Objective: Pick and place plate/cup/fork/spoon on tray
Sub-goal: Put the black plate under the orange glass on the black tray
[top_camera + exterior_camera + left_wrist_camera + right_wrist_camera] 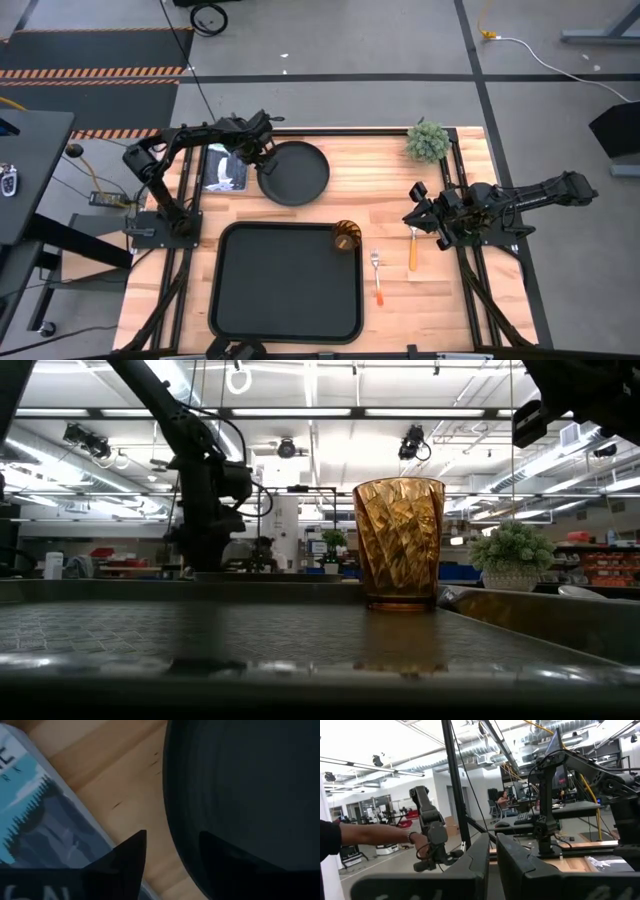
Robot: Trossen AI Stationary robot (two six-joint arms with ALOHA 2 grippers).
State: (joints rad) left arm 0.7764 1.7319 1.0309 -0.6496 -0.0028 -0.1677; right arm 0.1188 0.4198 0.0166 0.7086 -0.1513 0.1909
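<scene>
Step in hand looks like the plate pick: left gripper (pixel 262 160) sits at the left rim of the round matte black plate (pixel 296 172), fingers (pixel 125 857) spread w/ one each side of the raised rim, not yet clenched. Next move prob needs fingers to close on that rim, then lift & carry toward the large black rectangular tray (pixel 285 330), which is nearer the table's front edge. Translucent amber tumbler cup (pixel 346 236) already stands in tray's corner. Orange-handled fork (pixel 377 275) & spoon (pixel 412 248) lie on the wooden table (pixel 470 300) just right of tray. Right gripper (pixel 418 218) waits near spoon, fingers nearly together, holding nothing.
</scene>
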